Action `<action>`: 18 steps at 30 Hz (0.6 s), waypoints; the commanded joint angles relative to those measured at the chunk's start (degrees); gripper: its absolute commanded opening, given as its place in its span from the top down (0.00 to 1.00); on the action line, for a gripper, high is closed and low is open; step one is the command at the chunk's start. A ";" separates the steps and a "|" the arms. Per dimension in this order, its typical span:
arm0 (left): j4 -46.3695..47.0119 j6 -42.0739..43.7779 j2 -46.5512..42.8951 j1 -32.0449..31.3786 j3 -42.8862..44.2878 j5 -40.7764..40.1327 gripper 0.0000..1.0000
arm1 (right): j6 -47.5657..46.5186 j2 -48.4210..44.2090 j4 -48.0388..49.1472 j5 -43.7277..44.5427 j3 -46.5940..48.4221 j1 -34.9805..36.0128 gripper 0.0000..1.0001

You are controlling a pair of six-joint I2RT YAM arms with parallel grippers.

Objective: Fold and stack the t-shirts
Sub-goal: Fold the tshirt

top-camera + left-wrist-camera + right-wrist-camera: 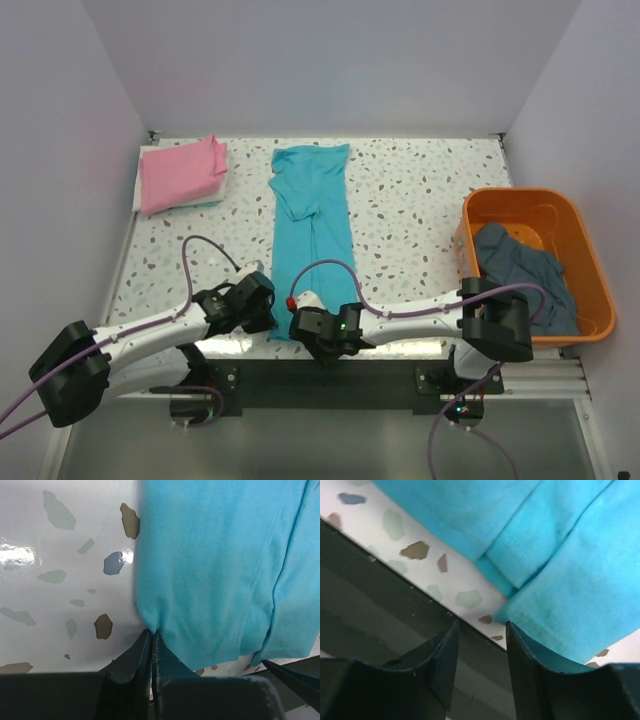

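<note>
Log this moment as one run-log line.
left tool: shut on teal shirt corner | right tool: open beside hem | pink shirt: folded, far left

Plain pale walls (pixel 330 60) on three sides; white speckled table (pixel 420 200); soft, even light

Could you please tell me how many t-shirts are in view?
5: a pink t-shirt folded on top of a white and a blue one at the far left, a turquoise t-shirt spread in the centre, and a dark grey-blue t-shirt in the orange tub. More may be hidden beneath.
</note>
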 commanded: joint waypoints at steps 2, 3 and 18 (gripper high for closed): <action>-2.61 -0.67 1.47 -0.01 -2.83 1.51 0.96 | 2.46 2.12 -0.68 5.37 2.34 0.19 0.58; -2.61 -0.76 1.38 0.08 -2.92 1.51 0.96 | 2.54 2.65 -0.50 5.37 2.43 0.11 0.59; -3.57 -1.37 0.76 0.08 -3.36 0.72 1.00 | 5.89 0.56 -2.09 9.15 1.90 0.19 1.00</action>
